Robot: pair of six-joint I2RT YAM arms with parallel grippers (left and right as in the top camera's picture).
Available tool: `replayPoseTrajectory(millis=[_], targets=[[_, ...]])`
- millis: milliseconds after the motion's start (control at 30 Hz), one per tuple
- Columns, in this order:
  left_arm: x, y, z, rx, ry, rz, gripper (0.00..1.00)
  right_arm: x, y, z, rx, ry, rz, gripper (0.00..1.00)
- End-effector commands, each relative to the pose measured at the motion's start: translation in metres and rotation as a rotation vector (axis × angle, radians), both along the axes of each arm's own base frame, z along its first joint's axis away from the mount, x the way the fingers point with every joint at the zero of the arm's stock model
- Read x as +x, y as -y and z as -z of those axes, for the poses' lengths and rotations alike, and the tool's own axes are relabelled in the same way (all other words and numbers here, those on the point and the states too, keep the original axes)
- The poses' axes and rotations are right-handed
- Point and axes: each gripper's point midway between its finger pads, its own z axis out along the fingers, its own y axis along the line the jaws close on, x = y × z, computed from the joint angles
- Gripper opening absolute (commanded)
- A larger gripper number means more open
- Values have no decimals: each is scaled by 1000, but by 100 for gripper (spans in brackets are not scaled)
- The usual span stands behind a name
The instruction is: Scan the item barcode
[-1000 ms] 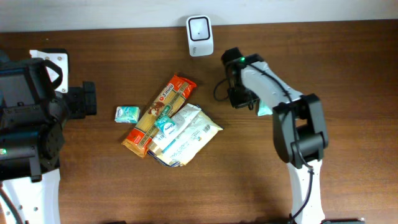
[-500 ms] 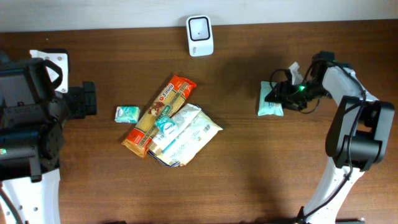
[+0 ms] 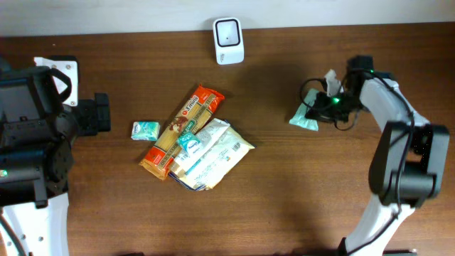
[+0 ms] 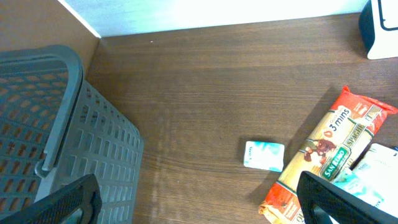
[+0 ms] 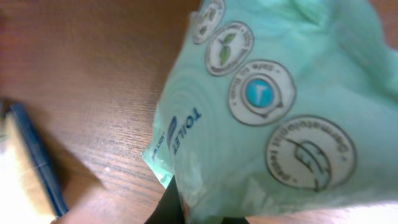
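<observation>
Right wrist view shows us a crinkled mint-green packet (image 5: 261,112) with round icons and blue lettering, pinched between our clenched right fingers (image 5: 170,204); left fingers (image 4: 329,199) stand released.

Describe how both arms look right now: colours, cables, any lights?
The right arm has white links and black joints, with looping black cables and a green light near the right hand. The left arm is mostly bulky black housings above a white lower link, with a small green lamp. The left hand shows black fingers.
</observation>
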Motion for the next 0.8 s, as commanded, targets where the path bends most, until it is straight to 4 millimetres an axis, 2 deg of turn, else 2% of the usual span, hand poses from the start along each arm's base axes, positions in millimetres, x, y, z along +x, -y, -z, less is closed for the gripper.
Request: replayPoseTrajectory(millis=[0,33,67,100,167,233,267,367,433,467,533,567,600,767], targets=[[-1,-1,-2,-11,12,-15,99,12,5,-52,-523,164,51,4],[-1,-1,-2,-11,12,-15,99,14,1,-56,-603,189,52,4],[-1,-1,-2,-11,12,-14,99,16,-7,-63,-815,243,58,4],[-1,-1,-2,-11,12,-14,99,16,-13,-64,-918,267,48,4],[-1,-1,-2,-11,12,-15,99,15,-29,-55,-1126,302,-3,4],[-1,-1,-2,-11,12,-14,99,15,-29,-41,-1382,331,-21,5],[-1,-1,-2,-11,11,-15,99,15,-31,-28,-1432,320,-50,5],[-1,-1,-2,-11,11,-15,99,15,-34,-16,-1420,305,-69,4],[-1,-1,-2,-11,12,-15,99,12,-45,-4,-1350,286,-96,4],[-1,-1,-2,-11,12,-15,99,10,-51,2,-1314,272,-123,4],[-1,-1,-2,-11,11,-15,99,-1,-81,32,-1126,195,-265,7],[-1,-1,-2,-11,12,-15,99,-5,-89,39,-1079,169,-329,20],[-1,-1,-2,-11,12,-15,99,-8,-95,43,-1052,155,-373,44],[-1,-1,-2,-11,12,-15,99,-16,-109,44,-1046,144,-479,45]])
